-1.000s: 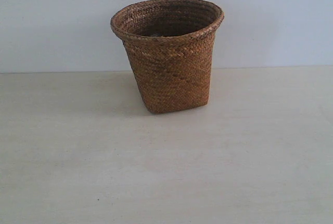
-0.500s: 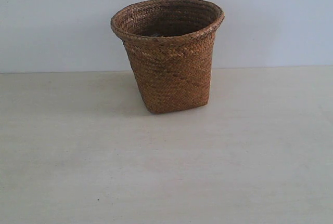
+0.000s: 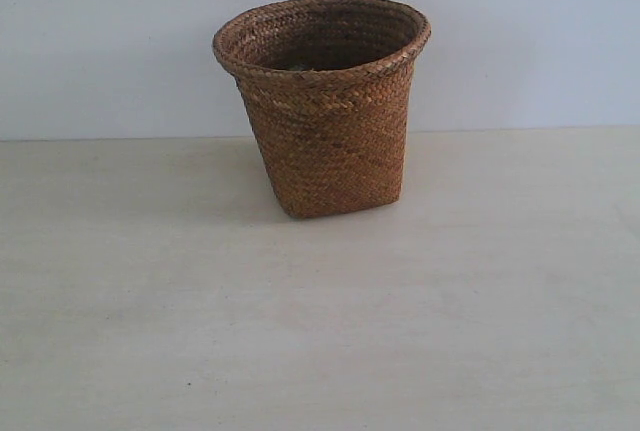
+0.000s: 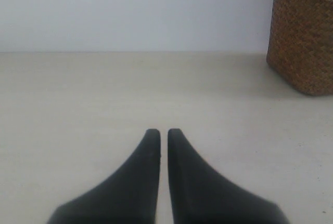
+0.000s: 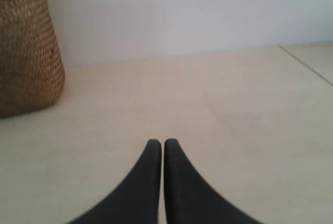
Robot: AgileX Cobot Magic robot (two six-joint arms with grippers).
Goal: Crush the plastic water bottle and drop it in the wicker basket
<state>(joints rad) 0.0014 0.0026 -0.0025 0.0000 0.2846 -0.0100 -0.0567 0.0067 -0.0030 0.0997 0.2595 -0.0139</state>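
Showing the wicker basket [image 3: 325, 121] upright on the table [image 3: 320, 341], left pincer [image 4: 163, 133] and right pincer [image 5: 158, 143] each pressed together empty, plastic water bottle nowhere visible: either dropped inside already or not yet fetched.

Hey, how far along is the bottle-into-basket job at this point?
Done: unclear. No bottle shows in any view, and the wicker basket hides most of its inside, so it may already be in there. In hand: nothing; the left tool and right tool are both shut and empty over the table. Left: if the bottle isn't inside, everything.
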